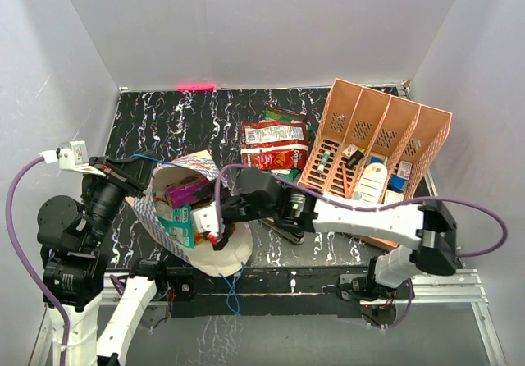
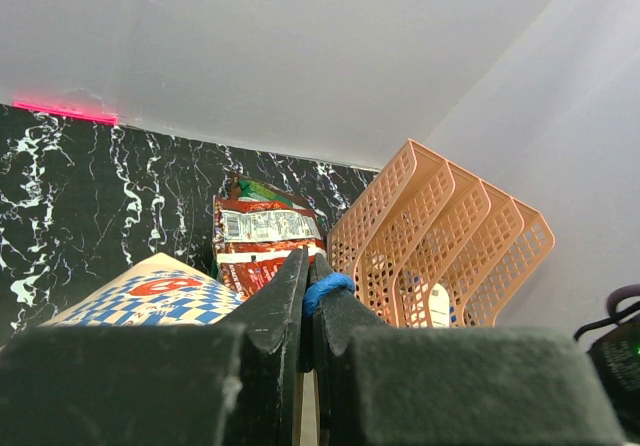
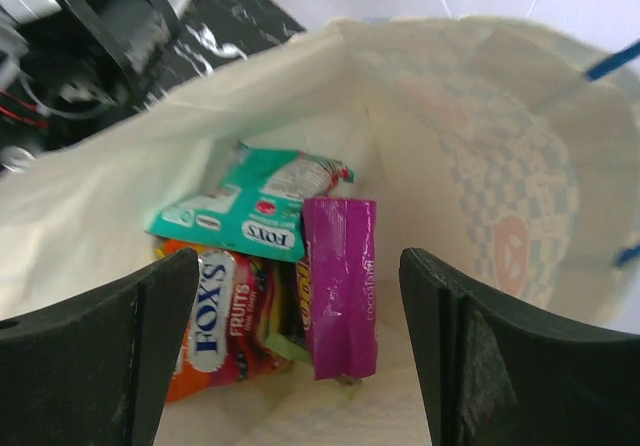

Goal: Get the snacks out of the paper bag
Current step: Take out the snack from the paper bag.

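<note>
At the left of the overhead frame the left pincer (image 2: pixel 310 278) is pinched tight on the blue string handle (image 2: pixel 328 286), apparently lifting that side so the paper bag (image 1: pixel 234 255) stays propped with its mouth open toward the other arm. The bag sits lower left of centre on the bench (image 1: pixel 172 120). At its mouth the right pincer (image 3: pixel 300 266) hangs spread wide and empty, lined up over three snacks lying at the bottom: an orange FOX'S packet (image 3: pixel 215 326), a teal packet (image 3: pixel 255 206) and a purple packet (image 3: pixel 340 281) (the purple one lies nearest the gap). Right of centre, a red-and-brown packet (image 1: pixel 275 146) lies out on the bench just left of the salmon organiser (image 1: pixel 373 144), so the job looks partly done.
</note>
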`<act>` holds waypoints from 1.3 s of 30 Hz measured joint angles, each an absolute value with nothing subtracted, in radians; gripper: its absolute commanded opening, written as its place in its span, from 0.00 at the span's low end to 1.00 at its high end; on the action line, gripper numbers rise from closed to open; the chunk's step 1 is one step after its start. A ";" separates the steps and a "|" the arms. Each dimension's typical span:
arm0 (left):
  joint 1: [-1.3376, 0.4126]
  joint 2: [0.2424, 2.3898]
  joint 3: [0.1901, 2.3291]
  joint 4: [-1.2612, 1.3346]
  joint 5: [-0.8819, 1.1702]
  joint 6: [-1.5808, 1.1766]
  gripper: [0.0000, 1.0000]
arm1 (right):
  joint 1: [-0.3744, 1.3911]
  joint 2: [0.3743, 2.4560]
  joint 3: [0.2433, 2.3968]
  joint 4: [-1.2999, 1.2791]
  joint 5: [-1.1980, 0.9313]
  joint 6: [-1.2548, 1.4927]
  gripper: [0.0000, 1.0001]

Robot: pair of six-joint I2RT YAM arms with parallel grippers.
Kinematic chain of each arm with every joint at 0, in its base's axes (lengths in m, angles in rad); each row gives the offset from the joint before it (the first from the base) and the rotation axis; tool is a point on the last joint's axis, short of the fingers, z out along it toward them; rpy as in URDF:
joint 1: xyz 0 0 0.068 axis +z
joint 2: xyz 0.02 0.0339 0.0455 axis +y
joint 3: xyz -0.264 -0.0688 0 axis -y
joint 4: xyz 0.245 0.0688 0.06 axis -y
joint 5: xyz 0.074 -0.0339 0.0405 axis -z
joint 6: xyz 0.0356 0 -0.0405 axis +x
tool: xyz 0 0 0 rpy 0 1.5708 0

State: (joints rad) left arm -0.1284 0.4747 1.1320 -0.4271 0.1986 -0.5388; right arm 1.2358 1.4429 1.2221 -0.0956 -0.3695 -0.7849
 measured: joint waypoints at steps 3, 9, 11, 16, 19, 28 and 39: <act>-0.128 0.477 1.132 -0.427 0.199 -0.536 0.00 | 1.251 1.525 1.248 -0.101 -0.290 -0.867 0.86; -0.128 0.490 1.132 -0.427 0.198 -0.531 0.00 | 1.244 1.694 1.295 -0.109 -0.178 -0.965 0.88; -0.128 0.490 1.133 -0.427 0.198 -0.532 0.00 | 1.228 1.756 1.335 -0.113 -0.151 -0.978 0.89; -0.128 0.490 1.132 -0.427 0.199 -0.536 0.00 | 1.195 1.868 1.424 -0.131 -0.082 -0.995 0.90; -0.128 0.490 1.132 -0.430 0.199 -0.535 0.00 | 1.178 1.907 1.459 -0.133 -0.044 -0.995 0.90; -0.128 0.490 1.133 -0.447 0.198 -0.535 0.00 | 1.155 1.945 1.491 -0.139 -0.015 -0.994 0.84; -0.128 0.489 1.139 -0.478 0.178 -0.531 0.00 | 1.135 1.996 1.515 -0.131 -0.038 -0.958 0.26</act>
